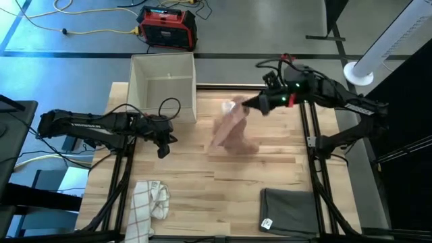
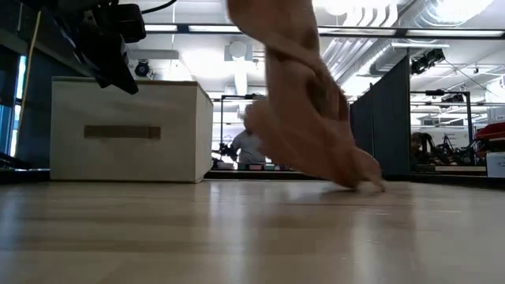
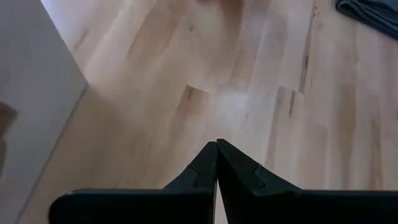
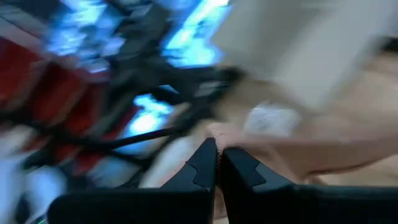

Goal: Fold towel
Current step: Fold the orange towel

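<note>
Fold towel, lift stage. Nearest the front table edge are lying a dark folded cloth [image 1: 289, 210] and a crumpled checked cloth [image 1: 148, 200], both well apart from the work. At mid-table the pink towel [image 1: 233, 128] is hanging from one pinched corner, its lower end trailing on the wooden table [image 1: 202, 179]; the low view is showing that trailing end touching the boards. The right gripper [image 1: 246, 103] is holding the upper corner, fingers pressed together on the fabric, a label [image 4: 272, 118] showing just beyond them in the right wrist view. The left gripper [image 1: 163, 150] is waiting above bare wood beside the beige box [image 1: 163, 86], fingers closed on nothing. To do this step well, the lift is probably best carried high enough for the cloth to hang straight, then lowered slowly so it spreads flat, not bunched; the idle arm could usefully be taking a second corner. Farther back, off the table, a red machine [image 1: 167, 27] is standing on the floor.
</note>
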Action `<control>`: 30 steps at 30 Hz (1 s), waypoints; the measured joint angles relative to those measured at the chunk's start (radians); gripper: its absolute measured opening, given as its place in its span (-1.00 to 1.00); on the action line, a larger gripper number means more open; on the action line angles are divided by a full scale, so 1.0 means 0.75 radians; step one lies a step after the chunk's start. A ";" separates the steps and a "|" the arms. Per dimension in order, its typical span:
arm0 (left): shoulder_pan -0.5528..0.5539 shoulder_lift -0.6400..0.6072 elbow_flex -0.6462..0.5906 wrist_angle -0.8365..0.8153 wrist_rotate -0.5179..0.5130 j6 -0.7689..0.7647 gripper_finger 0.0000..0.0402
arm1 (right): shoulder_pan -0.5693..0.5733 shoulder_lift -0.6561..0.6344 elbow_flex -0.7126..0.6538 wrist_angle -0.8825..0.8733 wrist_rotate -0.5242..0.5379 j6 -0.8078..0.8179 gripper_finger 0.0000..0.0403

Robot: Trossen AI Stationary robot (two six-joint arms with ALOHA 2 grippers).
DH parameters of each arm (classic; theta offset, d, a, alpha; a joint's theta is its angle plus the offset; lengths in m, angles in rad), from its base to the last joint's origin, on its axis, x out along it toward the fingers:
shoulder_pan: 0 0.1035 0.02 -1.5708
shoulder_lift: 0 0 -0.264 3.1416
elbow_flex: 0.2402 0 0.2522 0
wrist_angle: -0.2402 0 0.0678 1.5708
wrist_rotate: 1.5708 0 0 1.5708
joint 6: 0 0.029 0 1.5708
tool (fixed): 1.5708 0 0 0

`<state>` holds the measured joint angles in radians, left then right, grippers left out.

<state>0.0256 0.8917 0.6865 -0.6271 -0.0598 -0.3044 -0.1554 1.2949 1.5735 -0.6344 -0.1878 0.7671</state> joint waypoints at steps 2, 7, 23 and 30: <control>0.010 0.000 0.000 0.003 0.002 0.009 -1.00 | 0.060 0.001 0.001 0.071 -0.070 0.000 -1.00; 0.027 0.001 0.000 0.004 0.008 0.023 -1.00 | 0.183 0.001 -0.014 -0.073 -0.092 -0.032 -1.00; 0.045 0.003 0.000 0.006 0.014 0.038 -1.00 | 0.304 0.004 -0.474 -0.855 0.080 0.153 -1.00; 0.045 0.007 0.000 0.015 0.015 0.038 -1.00 | 0.305 0.004 -0.574 -0.894 0.038 0.199 -0.73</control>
<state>0.0597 0.8970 0.6865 -0.6159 -0.0483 -0.2762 0.0731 1.2976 1.1431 -1.3048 -0.1594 0.9161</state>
